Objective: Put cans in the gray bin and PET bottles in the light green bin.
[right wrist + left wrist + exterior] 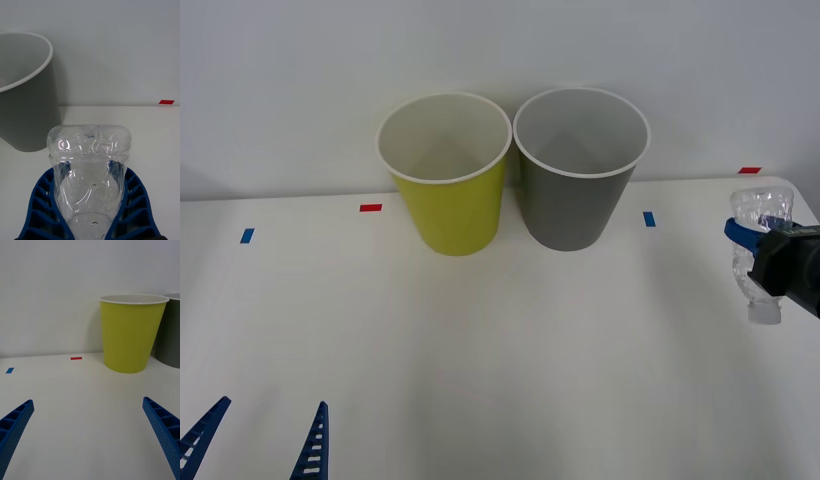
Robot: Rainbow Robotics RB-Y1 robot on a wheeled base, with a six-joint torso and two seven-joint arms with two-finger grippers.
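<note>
The right gripper point(90, 210) has its two blue ribbed fingers point(37, 210) clamped on either side of the clear PET bottle point(90, 157), whose dimpled, wrinkly body stands between them with its broad flat end pointing away from the wrist. Beyond the bottle and to one side stands the gray bin point(26, 108) with its white rim, resting on the white surface point(153, 135). A small red tape mark point(166, 102) lies on the surface near the pale wall behind.

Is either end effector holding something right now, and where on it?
The right end effector grips the PET bottle around its body; the left end effector holds nothing.
</note>
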